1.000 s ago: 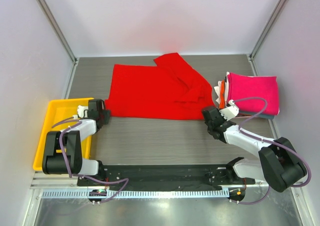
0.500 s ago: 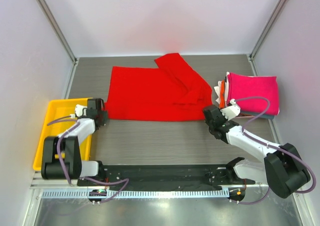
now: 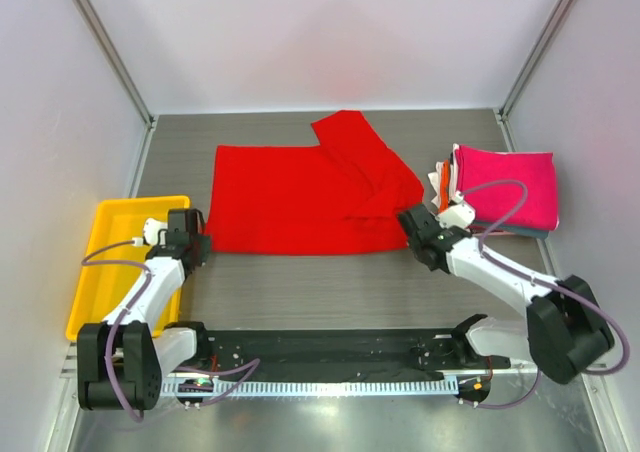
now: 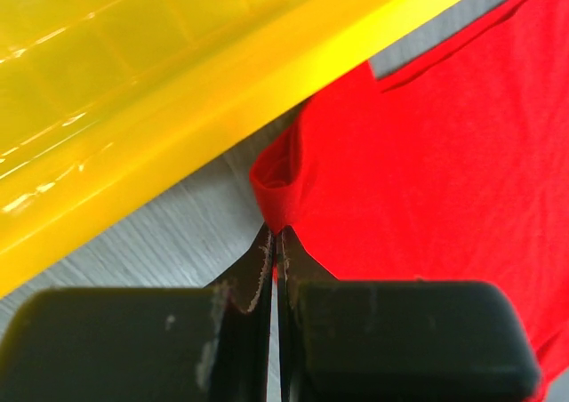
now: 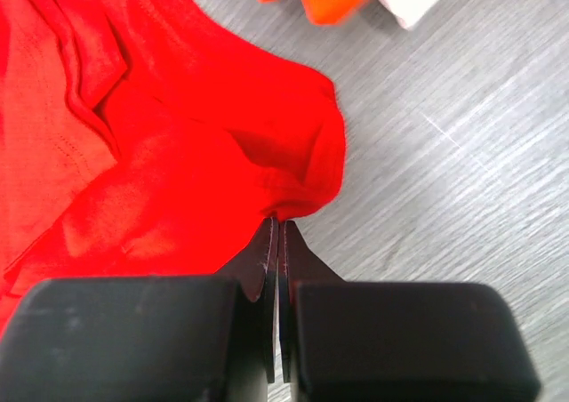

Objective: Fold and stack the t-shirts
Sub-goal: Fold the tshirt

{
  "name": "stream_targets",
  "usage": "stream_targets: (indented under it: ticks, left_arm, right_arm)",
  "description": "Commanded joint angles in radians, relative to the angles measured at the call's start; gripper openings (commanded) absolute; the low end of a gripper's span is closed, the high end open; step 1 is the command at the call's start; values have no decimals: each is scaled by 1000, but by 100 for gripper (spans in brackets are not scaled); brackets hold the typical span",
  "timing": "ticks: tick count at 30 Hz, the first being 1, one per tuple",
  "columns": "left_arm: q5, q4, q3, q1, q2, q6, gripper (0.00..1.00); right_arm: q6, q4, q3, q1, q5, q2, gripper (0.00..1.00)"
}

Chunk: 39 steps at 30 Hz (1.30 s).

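- Grip comes first: our left gripper (image 4: 274,242) is pinched fully shut on the near left corner of the red t-shirt (image 3: 300,197). Only a small fold of cloth is caught, right at the fingertips, just beside the yellow tray (image 3: 110,222).
- Our right gripper (image 5: 276,229) is likewise closed tight on the near right corner, where the hem bunches into a rounded lump.
- The shirt lies spread on the table (image 3: 330,282), toward the far side, with a flap of cloth doubled over its right half. The stack of folded t-shirts (image 3: 505,187), magenta on top, sits close beside it on the right.
- We judge the step in hand to be taking the near hem by both corners to make a fold.
- Both bites look shallow, so we should raise the corners slowly and together; a jerk could pull the cloth out of either pinch.
- We want the hem just taut between the arms: enough to keep it straight, not so much that it slips free.
- We should keep the two corners level so the fold line runs square across the body.
- On the left we must clear the tray's rim; on the right, the loose orange and white edges of the stack.
- The rumpled right side may need smoothing before the fold will lie flat.
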Motion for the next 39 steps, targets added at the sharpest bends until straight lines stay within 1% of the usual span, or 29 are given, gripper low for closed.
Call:
stream_targets:
  ticks: [1,2,3,6,7,8,11,12,13,14,15,16,18,20,24,29,33,36,37,39]
  left_arm:
    - [-56,-37,18,1,17,25,0]
    - [-58,-42,30,1,23,25,0]
    - [-60,-46,35,-1,30,27,0]
    - [-70,-65,50,1,24,33,0]
    - [-84,-75,58,1,20,36,0]
    - [-90,-84,62,1,16,39,1]
    - [-110,-104,76,1,-7,56,0]
    - [-112,-109,76,-1,-13,59,0]
    - [-115,-114,78,1,-24,63,0]
    - [-116,-115,78,1,-27,63,0]
    - [-115,-115,79,1,-30,65,0]
    - [-113,-121,78,1,-36,68,0]
    - [-110,-129,81,1,-45,74,0]
    - [-113,-146,84,-1,-62,85,0]
    - [-129,-180,82,1,-105,99,0]
    - [-119,-203,56,1,-145,97,0]
    - [-116,-223,41,1,-168,99,0]
    - [-119,-232,35,1,-180,108,0]
    - [-119,-239,35,1,-188,116,0]
    - [-118,-255,36,1,-197,123,2]
  right_arm:
    - [-65,21,209,6,27,94,1]
    - [-102,21,278,9,12,125,1]
    - [-134,10,421,31,-7,186,1]
    - [-198,-42,605,87,54,226,1]
    - [-199,-47,612,99,83,217,1]
    - [-185,-54,601,99,91,203,1]
    - [-130,-64,431,99,133,104,1]
    - [-69,-80,320,98,137,67,1]
    - [-38,-84,262,99,140,0,1]
    - [-3,-91,153,99,136,-43,1]
    - [50,-93,101,99,130,-80,1]
    - [77,-93,57,98,125,-150,1]
    - [97,-94,-46,99,119,-208,1]
    - [108,-106,-88,99,119,-275,1]
    - [121,-180,-131,99,133,-330,1]
    - [112,-220,-120,99,127,-326,2]
    - [131,-272,-100,99,90,-308,3]
    - [120,-295,-97,102,47,-315,15]
    - [121,-304,-93,104,39,-334,31]
    - [111,-335,-80,111,41,-361,38]
